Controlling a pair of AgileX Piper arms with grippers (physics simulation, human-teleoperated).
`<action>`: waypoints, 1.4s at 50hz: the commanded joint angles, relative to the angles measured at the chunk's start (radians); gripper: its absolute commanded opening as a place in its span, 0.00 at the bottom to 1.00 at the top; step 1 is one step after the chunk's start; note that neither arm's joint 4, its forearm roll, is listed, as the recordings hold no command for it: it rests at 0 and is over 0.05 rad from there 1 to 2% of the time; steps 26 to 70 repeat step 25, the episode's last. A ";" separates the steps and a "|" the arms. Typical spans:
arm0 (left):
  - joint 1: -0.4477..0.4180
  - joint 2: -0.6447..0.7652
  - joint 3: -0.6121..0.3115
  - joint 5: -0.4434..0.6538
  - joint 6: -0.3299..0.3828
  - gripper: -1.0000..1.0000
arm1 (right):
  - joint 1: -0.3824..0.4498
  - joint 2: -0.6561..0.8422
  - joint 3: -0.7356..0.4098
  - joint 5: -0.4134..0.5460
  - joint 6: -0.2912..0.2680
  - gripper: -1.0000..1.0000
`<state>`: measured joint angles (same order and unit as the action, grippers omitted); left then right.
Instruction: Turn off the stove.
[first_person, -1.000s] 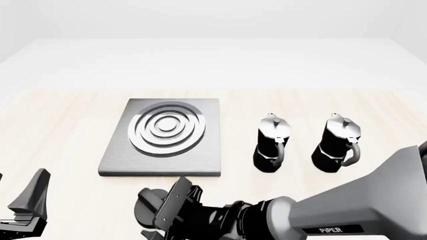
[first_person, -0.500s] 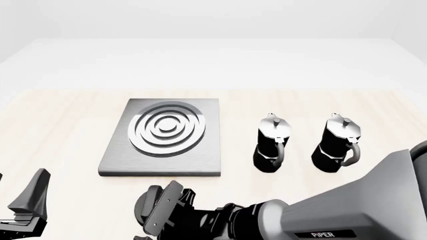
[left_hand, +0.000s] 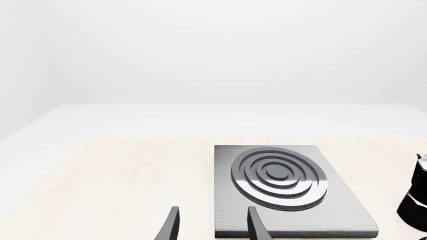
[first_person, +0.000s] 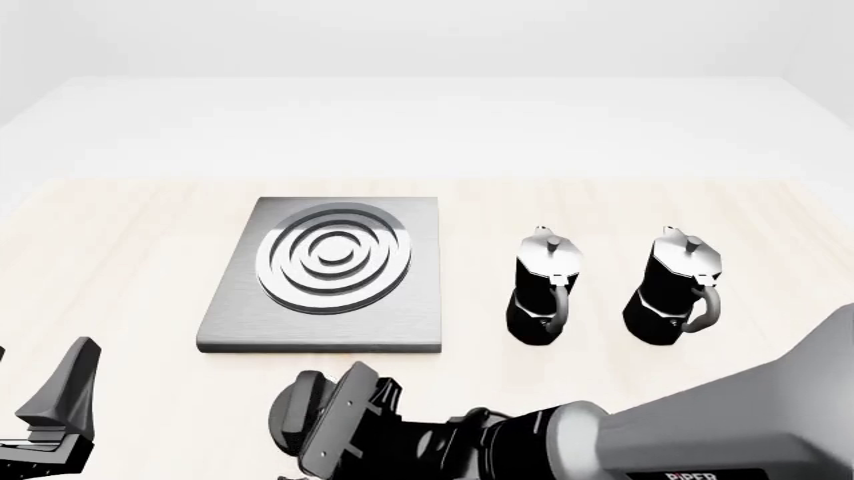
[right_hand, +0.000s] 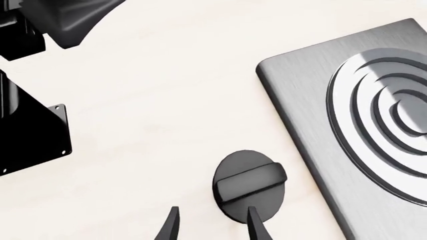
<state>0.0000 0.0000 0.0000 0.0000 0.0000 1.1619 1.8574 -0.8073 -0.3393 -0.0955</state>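
Observation:
The stove is a flat grey slab with silver ring burner, left of the table's centre. Its round black knob lies on the table just in front of the slab, partly hidden by my right gripper. In the right wrist view the knob with its raised bar lies beside the slab. My right gripper is open, just short of the knob, one fingertip overlapping its edge. My left gripper is open and empty at the near left, pointing towards the stove.
Two black-and-silver moka pots stand upright to the right of the stove. One pot shows at the edge of the left wrist view. The left arm shows in the right wrist view, well apart from the knob.
My right gripper has shifted a little left and lower beside the knob, and the right arm has dropped in the view. The left arm, stove and pots have not moved.

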 joint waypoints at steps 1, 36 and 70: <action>0.000 0.000 0.000 0.000 0.000 1.00 | -0.026 -0.101 0.094 -0.008 0.005 1.00; 0.000 0.000 0.000 0.000 0.000 1.00 | -0.129 -0.408 0.315 0.028 -0.013 1.00; 0.000 0.000 0.000 0.000 0.000 1.00 | -0.129 -0.408 0.315 0.028 -0.013 1.00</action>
